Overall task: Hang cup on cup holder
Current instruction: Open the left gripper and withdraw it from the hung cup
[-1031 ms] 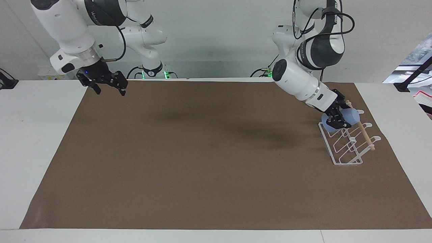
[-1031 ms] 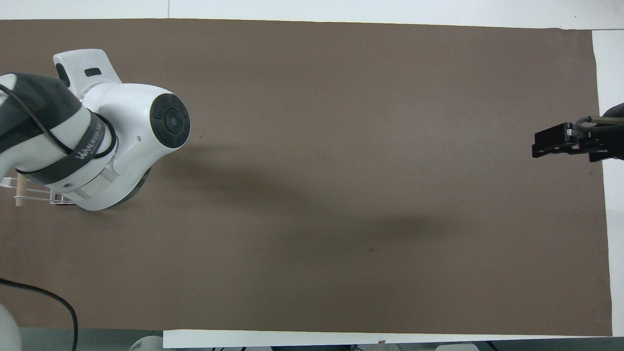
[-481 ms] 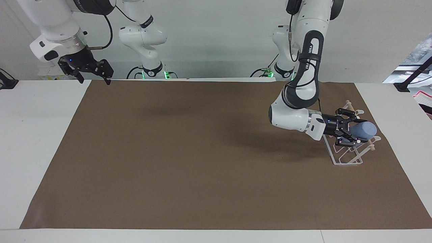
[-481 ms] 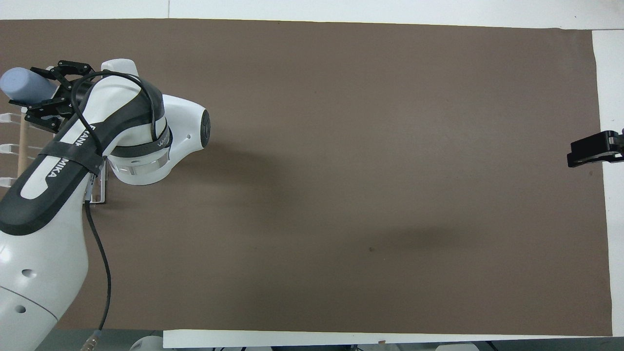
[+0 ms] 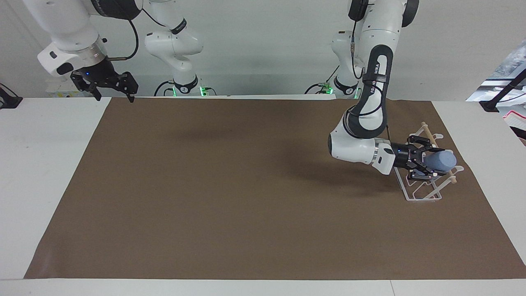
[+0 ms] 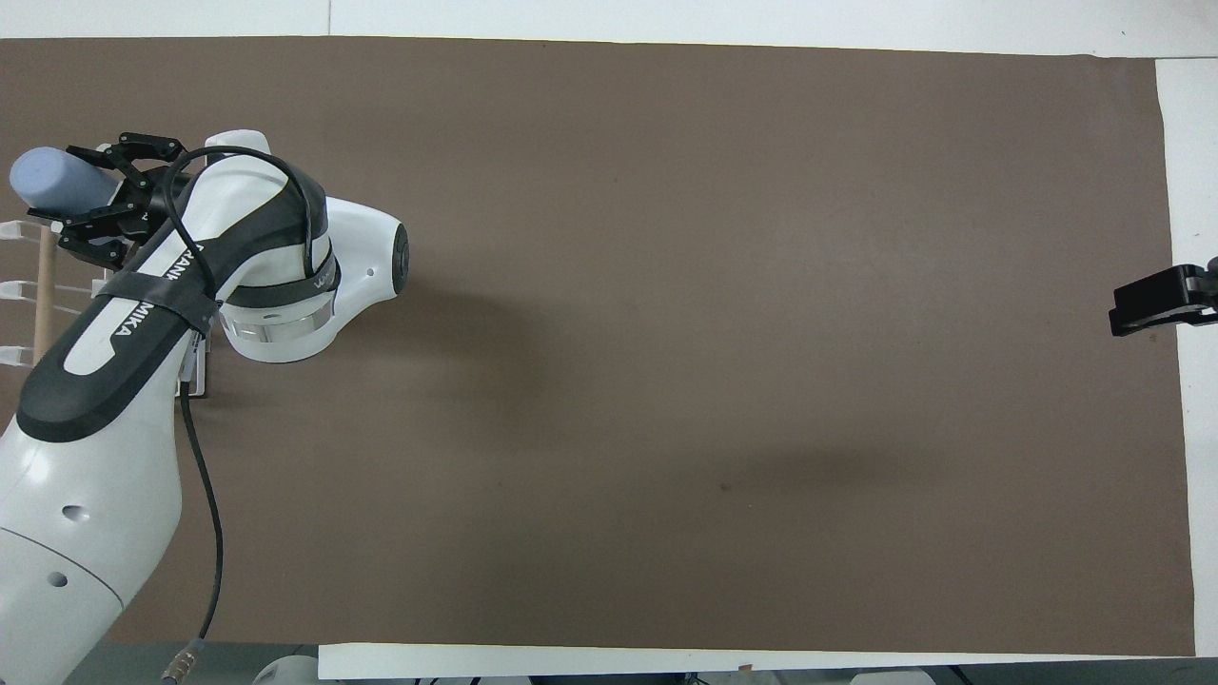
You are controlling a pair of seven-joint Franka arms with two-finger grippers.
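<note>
The light-blue cup lies on its side in the air, over the slanted prongs of the white wire cup holder. The holder's wooden dowel runs across its top. My left gripper is shut on the cup's wider end, fingers on either side of it. In the overhead view the cup sticks out from the left gripper over the holder. My right gripper is open and empty, waiting over the right arm's end of the table; it also shows in the overhead view.
A brown mat covers most of the white table. The holder stands on the mat at the left arm's end. The left arm's forearm hides part of the holder from above.
The left arm swung round and turned the cup on its side over the prongs, then lowered it slightly. The right gripper rose and drew back toward its end of the table.
</note>
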